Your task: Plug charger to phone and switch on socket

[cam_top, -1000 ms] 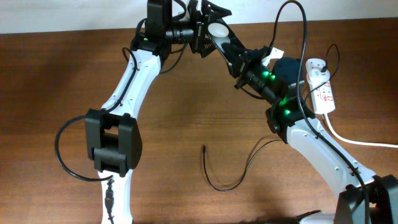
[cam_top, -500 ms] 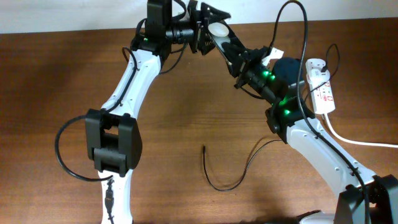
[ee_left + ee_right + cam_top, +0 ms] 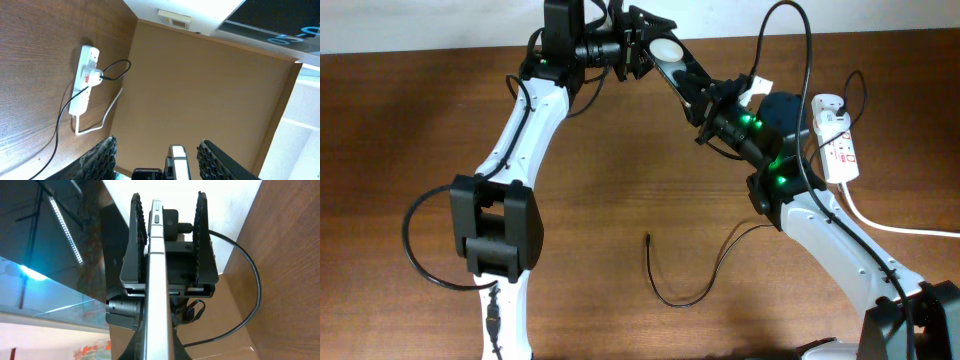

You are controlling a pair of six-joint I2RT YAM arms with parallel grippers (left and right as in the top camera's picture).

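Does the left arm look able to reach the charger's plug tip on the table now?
Probably yes. The left gripper is closing on the phone, which the right gripper holds, but nothing lies between it and the plug tip.

Black phone (image 3: 685,72) aloft, charger (image 3: 649,245) lying slack, socket (image 3: 840,145) rightmost.

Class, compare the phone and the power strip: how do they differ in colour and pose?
The phone is dark; the power strip is white. The phone is held in the air by the right gripper; the power strip lies flat on the table. Both are flat and oblong.
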